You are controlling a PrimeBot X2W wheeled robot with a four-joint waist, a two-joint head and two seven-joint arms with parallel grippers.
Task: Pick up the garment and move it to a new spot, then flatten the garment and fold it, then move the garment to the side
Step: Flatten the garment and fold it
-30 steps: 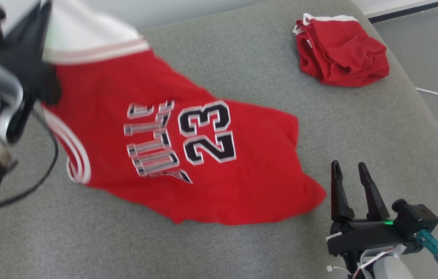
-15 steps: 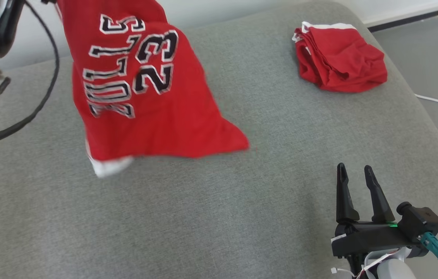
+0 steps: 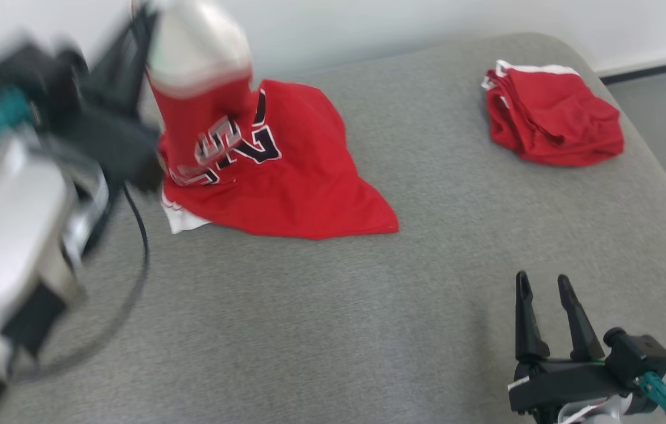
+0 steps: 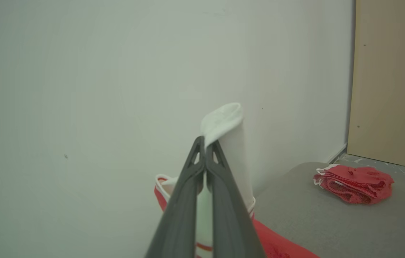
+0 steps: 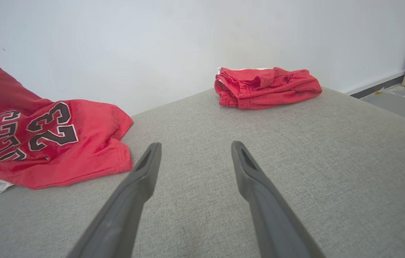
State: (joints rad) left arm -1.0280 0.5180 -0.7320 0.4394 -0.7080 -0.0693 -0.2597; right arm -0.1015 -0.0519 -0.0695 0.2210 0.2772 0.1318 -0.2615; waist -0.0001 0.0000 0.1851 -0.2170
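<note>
Left gripper (image 4: 206, 143) clamped on white edge of jersey (image 3: 285, 182), jersey half-lifted, its bottom heaped well left of folded shorts (image 3: 553, 115); right gripper (image 3: 542, 278) jaws apart, empty. Relocation in progress; flattening, folding, moving aside not done

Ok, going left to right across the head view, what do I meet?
Blurred left gripper, red number-23 basketball jersey hanging from it, folded red cloth pile with white trim. Open right gripper sits below that pile, so left unplaced.
</note>
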